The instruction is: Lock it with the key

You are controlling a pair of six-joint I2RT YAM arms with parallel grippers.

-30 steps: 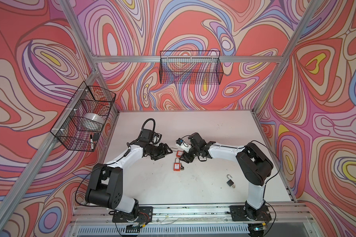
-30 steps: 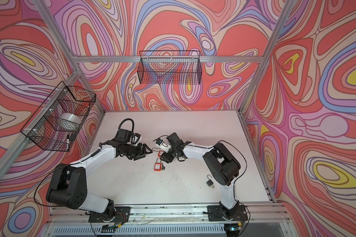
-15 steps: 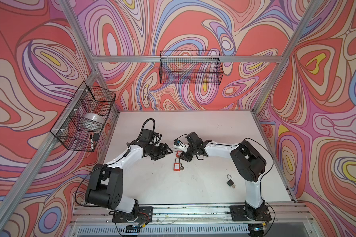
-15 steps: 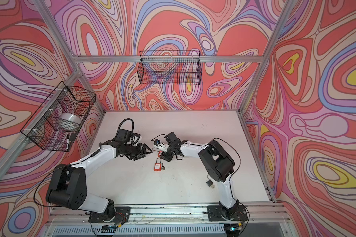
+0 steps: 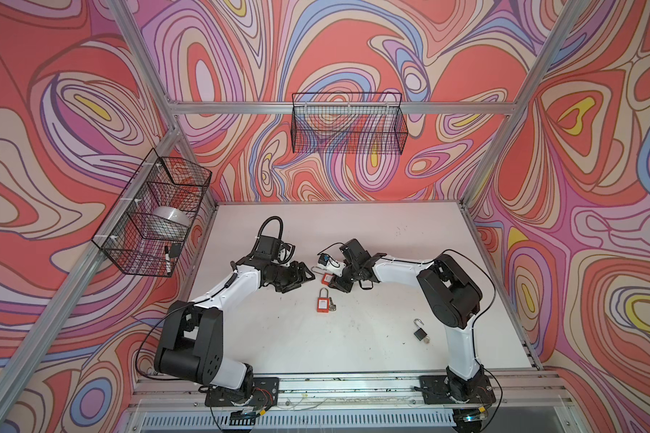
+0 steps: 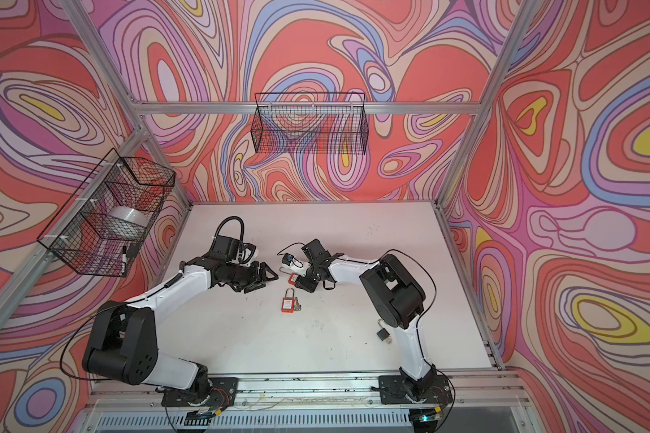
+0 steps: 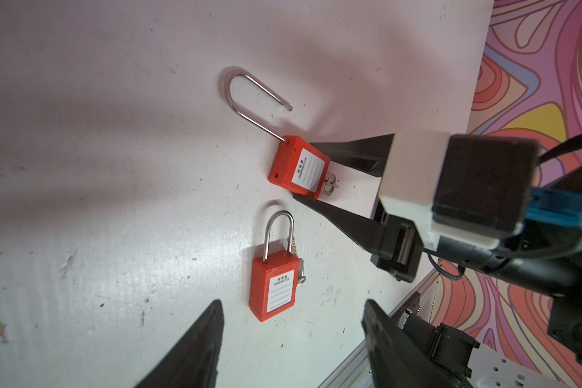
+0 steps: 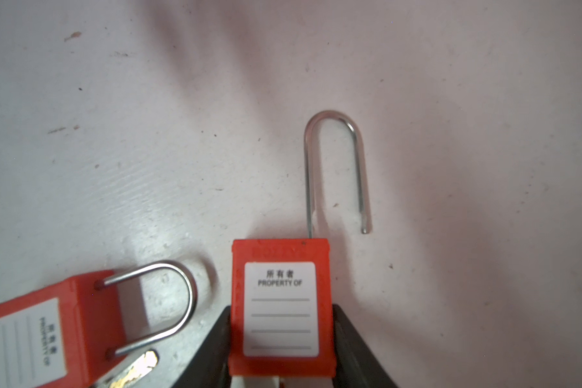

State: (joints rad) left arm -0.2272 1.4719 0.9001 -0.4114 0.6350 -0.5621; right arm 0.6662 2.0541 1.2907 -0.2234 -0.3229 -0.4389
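A red padlock [image 8: 280, 309] with a long open shackle [image 8: 333, 116] lies on the white table. My right gripper [image 8: 281, 339] is shut on its body, one black finger pressing each side. A key ring [image 7: 331, 183] sticks out of this padlock's base [image 7: 299, 168]. In both top views this padlock [image 5: 327, 279] [image 6: 293, 277] sits at the right gripper [image 5: 334, 282]. A second red padlock [image 7: 273, 289] [image 5: 322, 304], shackle closed, lies nearer the front with a key [image 7: 300, 272] beside it. My left gripper [image 7: 292, 304] [image 5: 304, 280] hovers open behind and to the left of it, holding nothing.
A small black padlock [image 5: 421, 331] with an open shackle lies at the front right. A wire basket [image 5: 151, 221] with a white bowl hangs on the left wall, another wire basket [image 5: 348, 127] on the back wall. The two grippers are close together mid-table.
My right gripper's jaws have narrowed onto the body of the long-shackle padlock, and the right arm's elbow has shifted left. The left arm has not moved.
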